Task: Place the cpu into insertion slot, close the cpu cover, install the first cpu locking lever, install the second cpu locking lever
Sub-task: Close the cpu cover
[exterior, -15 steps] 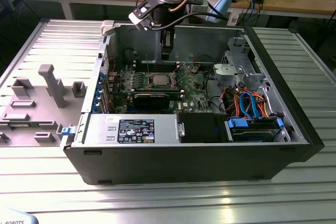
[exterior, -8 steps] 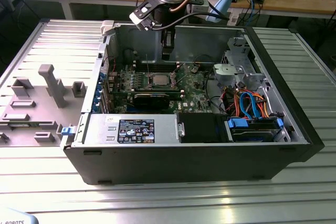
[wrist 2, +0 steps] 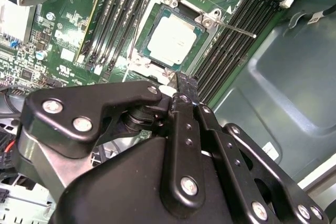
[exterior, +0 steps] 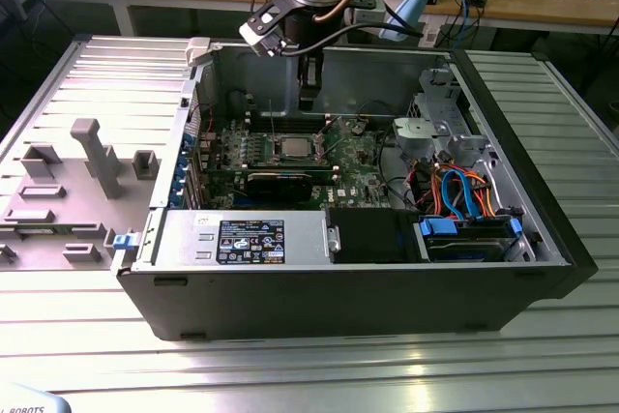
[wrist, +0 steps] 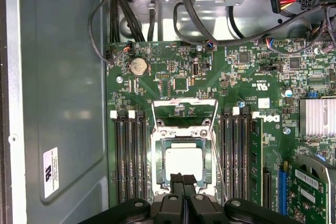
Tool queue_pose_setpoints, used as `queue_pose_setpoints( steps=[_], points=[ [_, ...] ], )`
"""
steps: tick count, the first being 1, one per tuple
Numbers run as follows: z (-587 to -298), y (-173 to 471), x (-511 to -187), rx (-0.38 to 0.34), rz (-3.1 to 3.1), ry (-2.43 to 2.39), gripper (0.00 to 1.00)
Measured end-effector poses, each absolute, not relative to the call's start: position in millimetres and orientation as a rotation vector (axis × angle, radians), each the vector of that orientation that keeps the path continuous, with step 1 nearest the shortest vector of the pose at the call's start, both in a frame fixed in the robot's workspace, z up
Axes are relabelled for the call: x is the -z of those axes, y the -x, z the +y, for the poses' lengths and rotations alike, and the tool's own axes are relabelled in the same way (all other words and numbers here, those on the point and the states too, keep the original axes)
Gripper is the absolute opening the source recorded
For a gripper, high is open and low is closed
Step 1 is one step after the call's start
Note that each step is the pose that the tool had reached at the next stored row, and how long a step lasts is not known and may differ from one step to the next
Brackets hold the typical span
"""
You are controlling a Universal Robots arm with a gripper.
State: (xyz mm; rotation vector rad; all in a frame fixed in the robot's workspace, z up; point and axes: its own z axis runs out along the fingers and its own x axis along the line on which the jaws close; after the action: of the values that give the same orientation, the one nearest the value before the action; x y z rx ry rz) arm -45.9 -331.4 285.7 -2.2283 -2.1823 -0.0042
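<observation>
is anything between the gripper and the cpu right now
Nothing visible stands between them. The cpu lies in the insertion slot, and the gripper hangs above it, fingers together and empty. No cable or card crosses the gap. The memory slots run along both sides of the socket, off the path.

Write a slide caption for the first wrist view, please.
Gripper poised above the cpu, seated in its insertion slot.
</observation>
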Motion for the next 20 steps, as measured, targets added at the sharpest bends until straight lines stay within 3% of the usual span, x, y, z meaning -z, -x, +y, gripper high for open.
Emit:
queue_pose_setpoints(
  steps=[20],
  points=[
    [-331, 31, -286, 0.004, -2.182, 2.228, 0.11]
  ],
)
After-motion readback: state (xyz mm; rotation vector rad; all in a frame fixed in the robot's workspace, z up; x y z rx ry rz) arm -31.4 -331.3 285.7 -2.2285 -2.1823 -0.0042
